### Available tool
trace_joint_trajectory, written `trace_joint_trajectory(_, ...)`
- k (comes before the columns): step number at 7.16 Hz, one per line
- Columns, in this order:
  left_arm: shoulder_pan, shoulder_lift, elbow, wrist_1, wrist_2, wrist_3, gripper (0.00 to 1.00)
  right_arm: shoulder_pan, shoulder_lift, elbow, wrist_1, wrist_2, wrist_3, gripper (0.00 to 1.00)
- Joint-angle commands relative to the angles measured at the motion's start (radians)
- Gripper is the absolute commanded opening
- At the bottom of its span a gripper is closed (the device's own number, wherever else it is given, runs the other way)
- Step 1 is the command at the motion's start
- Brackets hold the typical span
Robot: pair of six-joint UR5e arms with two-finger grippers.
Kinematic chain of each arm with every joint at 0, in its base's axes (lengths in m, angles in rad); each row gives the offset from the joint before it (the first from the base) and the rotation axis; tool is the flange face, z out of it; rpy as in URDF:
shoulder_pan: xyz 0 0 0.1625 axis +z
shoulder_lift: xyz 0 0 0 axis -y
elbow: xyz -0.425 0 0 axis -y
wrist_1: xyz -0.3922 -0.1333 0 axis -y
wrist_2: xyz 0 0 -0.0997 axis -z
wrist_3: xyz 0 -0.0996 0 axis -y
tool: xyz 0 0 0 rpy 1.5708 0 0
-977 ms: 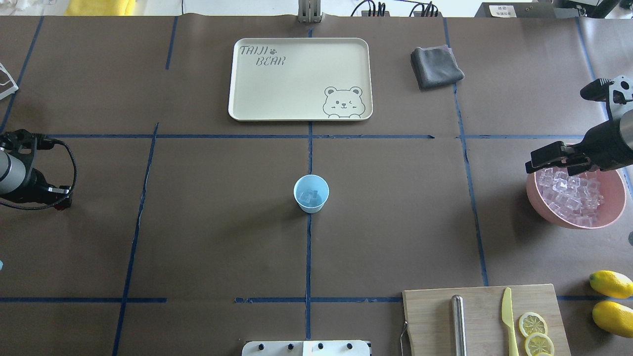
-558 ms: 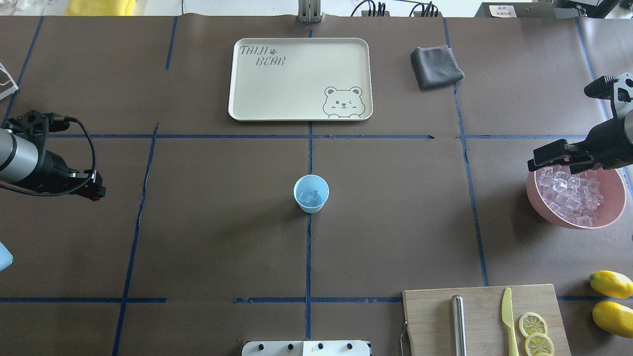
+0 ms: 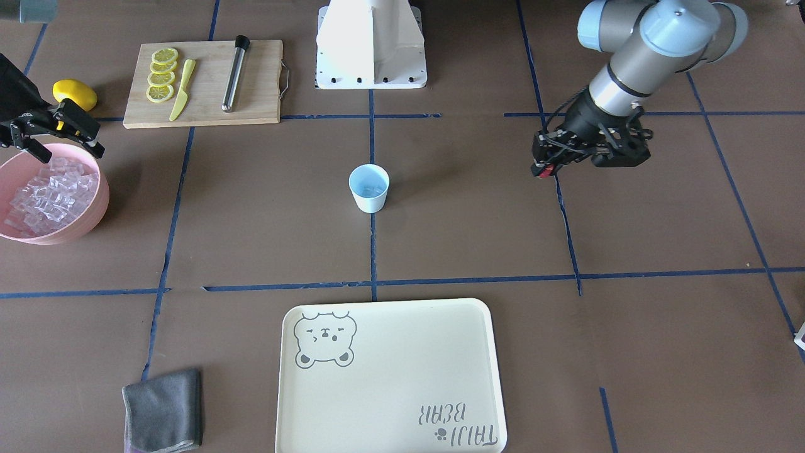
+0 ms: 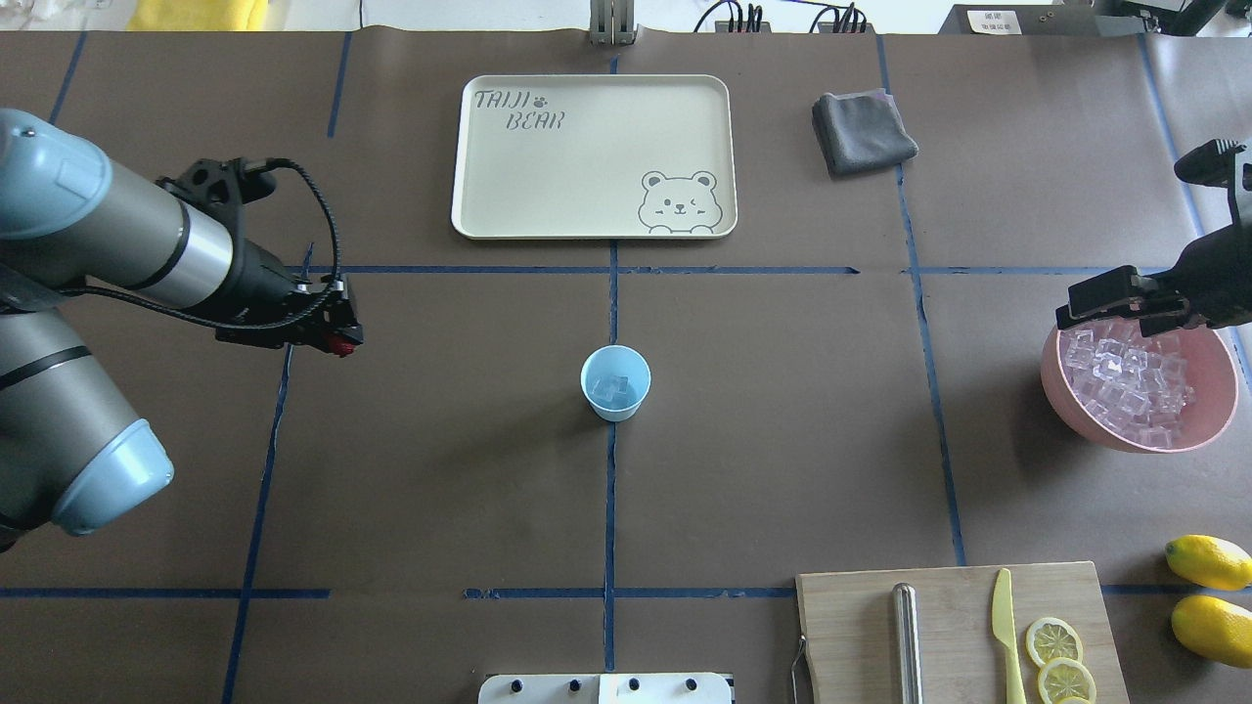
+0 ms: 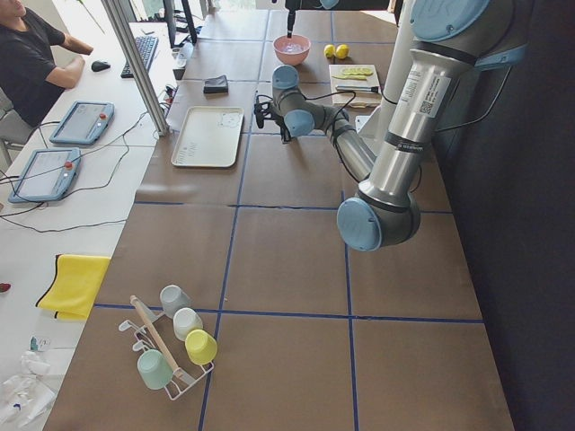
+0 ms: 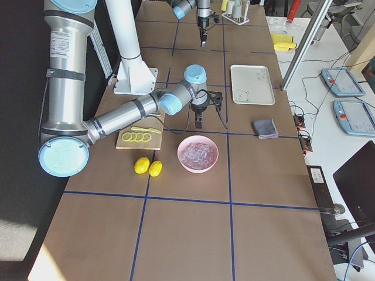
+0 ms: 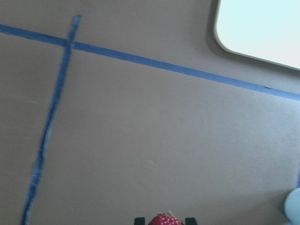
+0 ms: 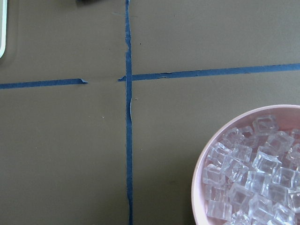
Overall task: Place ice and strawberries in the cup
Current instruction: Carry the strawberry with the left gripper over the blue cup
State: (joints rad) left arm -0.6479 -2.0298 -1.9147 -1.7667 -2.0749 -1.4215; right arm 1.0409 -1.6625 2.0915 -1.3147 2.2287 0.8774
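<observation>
The cup stands mid-table with a few cubes in it. The left gripper, well apart from it, pinches a strawberry. The right gripper hangs spread and empty over the bowl, which is heaped with ice.

Strawberry cropped (bottom edge).

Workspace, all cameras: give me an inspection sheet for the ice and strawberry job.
Surface: brown table with blue tape lines.
Job's things: cup upright at centre, some ice inside; strawberry in left gripper.
Clutter: bowl of more ice, tray, cloth, cutting board with lemon slices, two lemons.
Grippers: left shut on strawberry, short of cup; right gripper open near bowl's rim.
Cables: black cable looped at left wrist.
Surroundings: person at side desk, cup rack.
</observation>
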Motion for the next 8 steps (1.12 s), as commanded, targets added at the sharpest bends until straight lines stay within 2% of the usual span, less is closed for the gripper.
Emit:
trace_joint_trajectory(1,0.143,-0.238,0.166,0.012,0.158,-0.109,0.0,0.007,-0.003,0.007,0.0,-0.001,0.0,1.0)
trace_joint_trajectory(2,0.149,-0.31,0.246,0.01,0.168,-0.126,0.0,0.01,-0.005,0.007,0.0,-0.001,0.0,1.0)
trace_joint_trajectory(4,0.149,-0.313,0.255,-0.003,0.17,-0.122,0.02,0.01,-0.005,0.008,0.0,-0.001,0.0,1.0)
trace_joint_trajectory(5,0.151,-0.313,0.269,-0.028,0.211,-0.122,0.03,0.008,-0.005,0.008,0.0,-0.001,0.0,1.0)
trace_joint_trajectory(7,0.151,-0.311,0.295,-0.063,0.228,-0.12,0.11,0.008,-0.003,0.007,0.0,-0.001,0.0,1.0)
trace_joint_trajectory(8,0.152,-0.306,0.295,-0.065,0.228,-0.12,0.45,0.008,-0.003,0.007,0.0,-0.003,0.0,1.0)
